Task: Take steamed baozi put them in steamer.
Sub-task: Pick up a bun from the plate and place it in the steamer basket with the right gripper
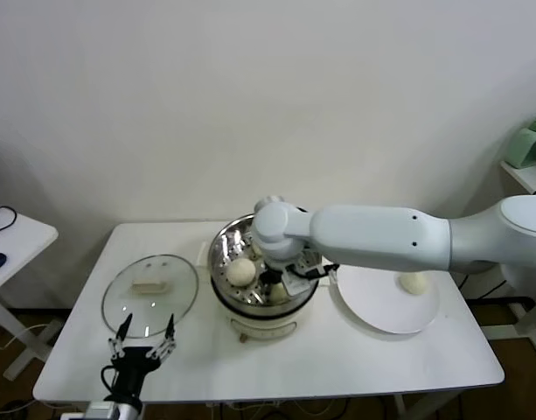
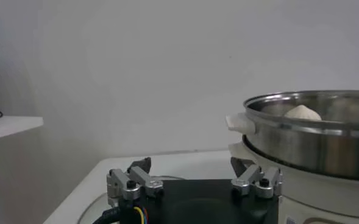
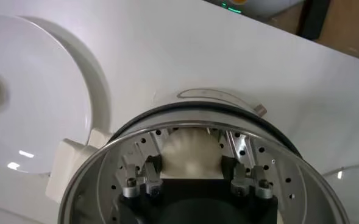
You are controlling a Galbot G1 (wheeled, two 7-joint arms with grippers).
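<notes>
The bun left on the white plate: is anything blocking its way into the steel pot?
Nothing visible does. The last bun sits alone on the plate, right beside the open steamer; the glass lid lies off on the other side. The right gripper is busy in the pot, shut on another bun.

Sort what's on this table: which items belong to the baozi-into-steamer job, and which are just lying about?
Part of the job: steamer; baozi held by the right gripper over its tray; baozi already inside; baozi left on the white plate; white plate.

Lying about: glass lid, flat on the table; left gripper, open and idle near the table's front edge.
</notes>
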